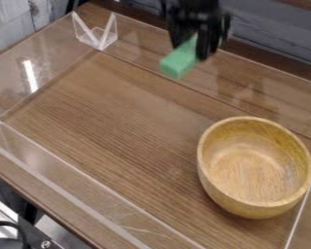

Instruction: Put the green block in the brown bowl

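The green block [181, 60] hangs tilted in the air above the back of the table, its upper end pinched between the black fingers of my gripper [194, 41]. The gripper points down and is shut on the block near the top of the view; its arm runs out of frame above. The brown bowl [257, 164] sits on the wooden table at the front right, hollow and with nothing in it, well below and to the right of the held block.
A clear plastic wall [67, 209] runs around the wooden table [106, 126]. A small clear stand [96, 31] sits at the back left. A grey plank wall stands behind the table.
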